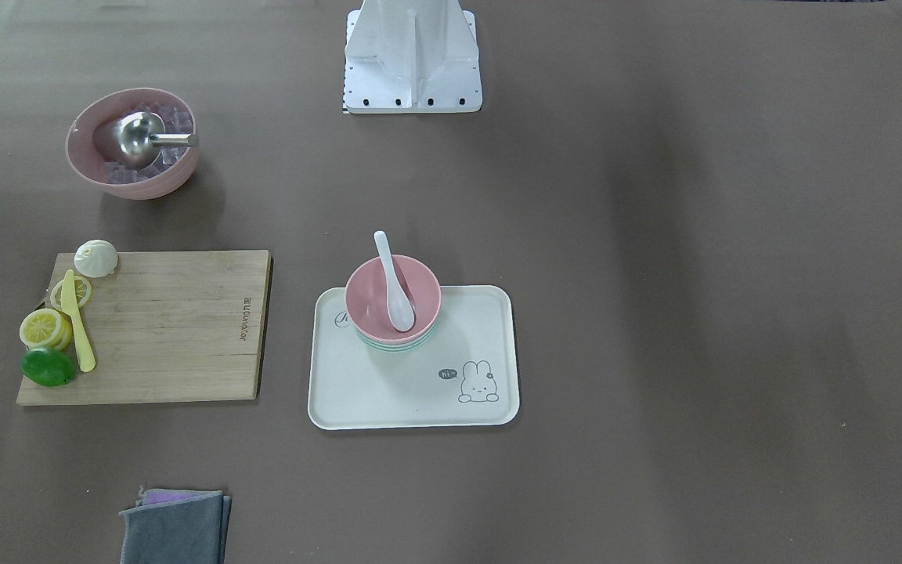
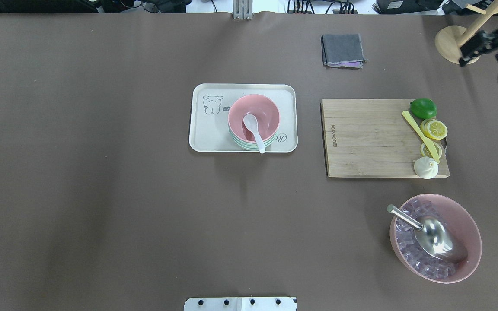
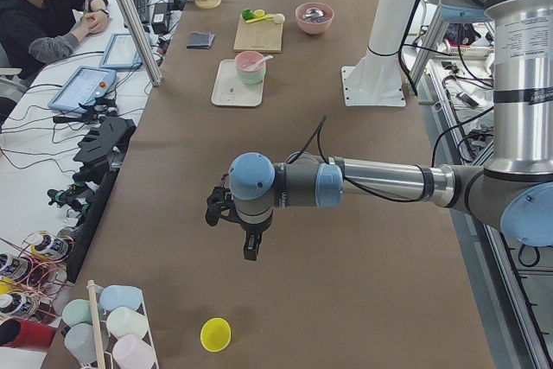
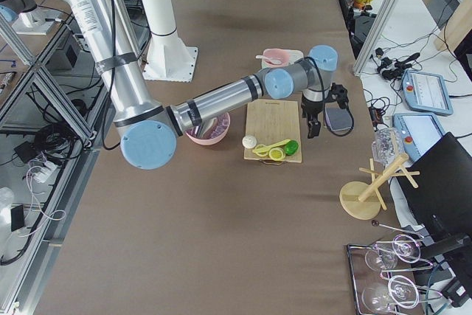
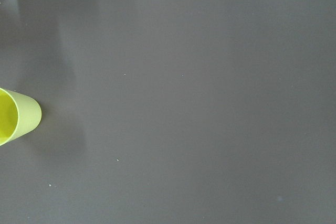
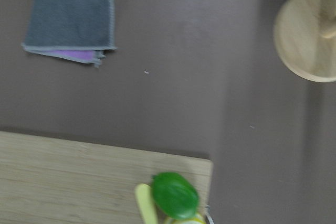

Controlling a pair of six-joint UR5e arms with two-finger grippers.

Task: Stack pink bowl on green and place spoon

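Observation:
The pink bowl (image 1: 369,294) sits stacked on the green bowl (image 1: 392,345) on the white tray (image 1: 388,392) at mid-table. The white spoon (image 1: 396,294) lies in the pink bowl with its handle over the rim. The stack also shows in the overhead view (image 2: 266,114) with the spoon (image 2: 252,127). My left gripper (image 3: 251,248) hangs over bare table far from the tray; I cannot tell its state. My right gripper (image 4: 313,129) hovers beyond the cutting board's far edge, near the grey cloth; its jaws are not clear.
A wooden cutting board (image 2: 365,138) holds a lime (image 2: 423,108), lemon slices, a yellow knife and a white bun. A large pink bowl (image 2: 469,229) holds ice and a metal scoop. A grey cloth (image 2: 343,49), a wooden stand (image 2: 450,39) and a yellow cup (image 3: 215,334) lie farther out.

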